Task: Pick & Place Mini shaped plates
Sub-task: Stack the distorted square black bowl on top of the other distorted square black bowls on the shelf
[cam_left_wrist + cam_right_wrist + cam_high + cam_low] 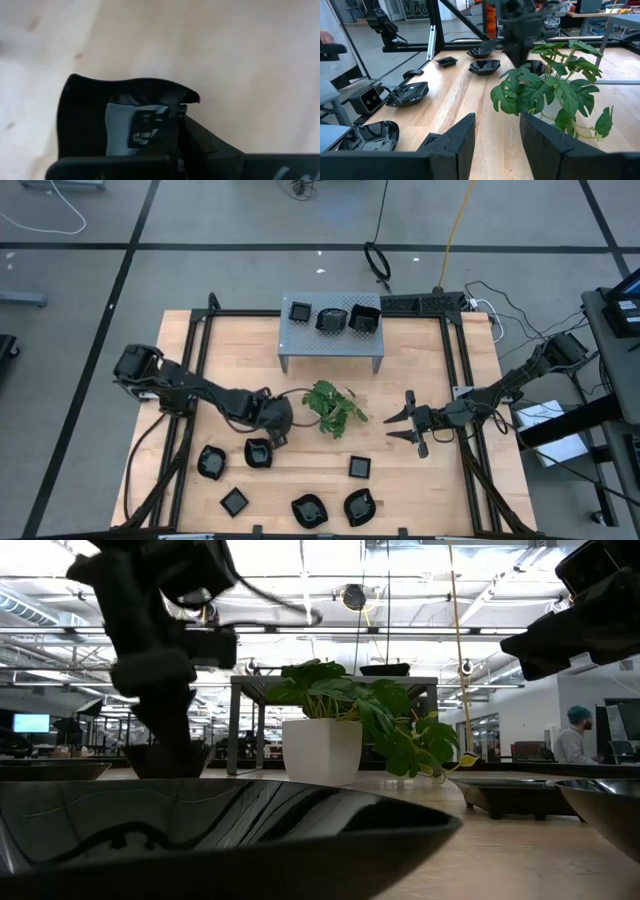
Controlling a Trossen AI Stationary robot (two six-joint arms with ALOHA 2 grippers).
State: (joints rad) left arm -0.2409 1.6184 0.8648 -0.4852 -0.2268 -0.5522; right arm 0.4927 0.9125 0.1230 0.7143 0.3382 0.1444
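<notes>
You had even, bright overhead light on the table (420, 470), with soft shadows. In the low view, ceiling strip lights (300, 580) glared and the nearest plate (200, 830) was blurred. Your left wrist view was out of focus.

A grey concrete floor (250, 220) crossed by dark lines and loose cables (455, 225) surrounds the pale wooden desk (420, 480), while beyond it rows of ceiling lights (330, 580) brighten an open workshop (one person (573, 740) stands far off).
</notes>
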